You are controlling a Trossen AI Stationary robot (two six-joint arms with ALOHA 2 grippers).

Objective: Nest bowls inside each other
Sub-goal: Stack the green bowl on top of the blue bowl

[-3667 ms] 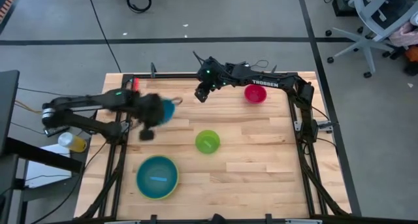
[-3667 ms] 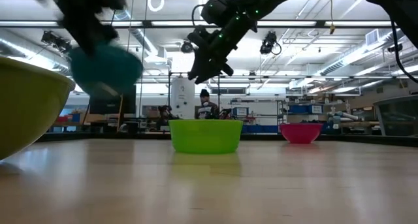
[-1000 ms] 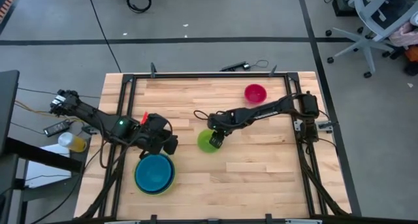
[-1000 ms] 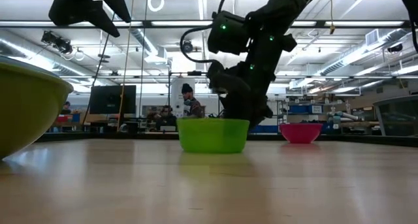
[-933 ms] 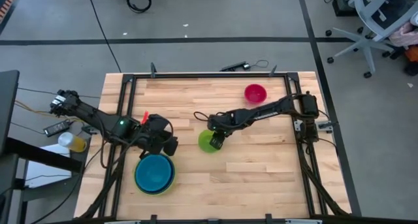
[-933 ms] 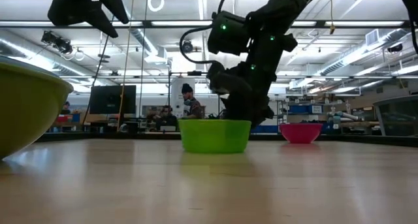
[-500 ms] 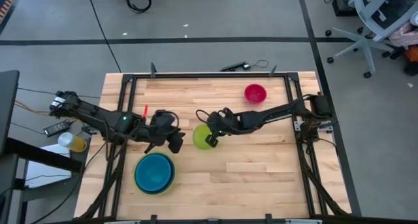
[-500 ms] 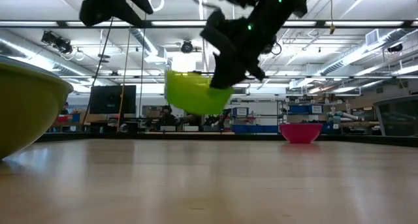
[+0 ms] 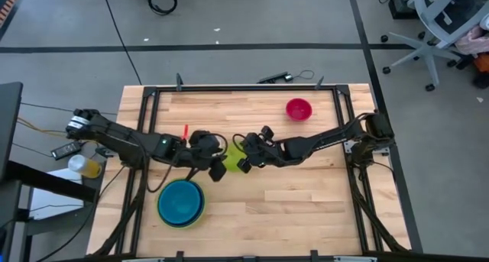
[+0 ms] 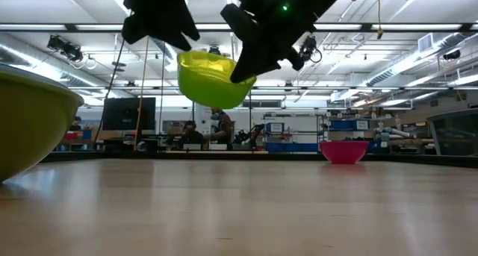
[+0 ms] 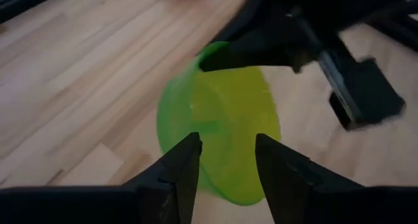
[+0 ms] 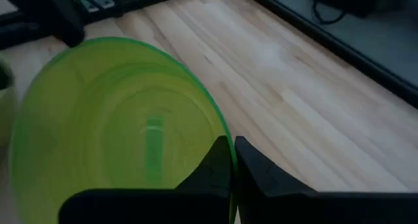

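Observation:
A small green bowl point(image 9: 228, 160) hangs above the table's middle, with my right gripper point(image 9: 244, 160) shut on it; the low view shows it lifted and tilted point(image 10: 213, 78). My left gripper point(image 11: 225, 142) is open just left of the bowl point(image 11: 219, 119), its fingers close to the rim on that side. I cannot tell whether they touch it. At the near left, a medium blue bowl point(image 9: 181, 202) rests inside a stack whose yellow-green rim point(image 9: 173, 223) shows around it. A magenta-red bowl point(image 9: 298, 108) stands at the far right. My right gripper pinches the green bowl's rim point(image 12: 222, 129) on the side toward the table's right, one finger inside the bowl and one outside. The fingers come slanting down from the right. The bowl is lifted clear of the table and tilted.
Black frame rails point(image 9: 229, 88) run along the table's edges. The big yellow-green bowl point(image 10: 30, 122) fills the low view's left side, and the magenta-red bowl point(image 10: 343, 151) stands far off. Bare wood point(image 9: 306, 201) lies at the near right.
My right gripper has taken the green bowl off the table, raised it and carried it toward the table's left; the bowl has tipped. My left gripper has moved from over the blue stack toward the right, up to the lifted bowl.

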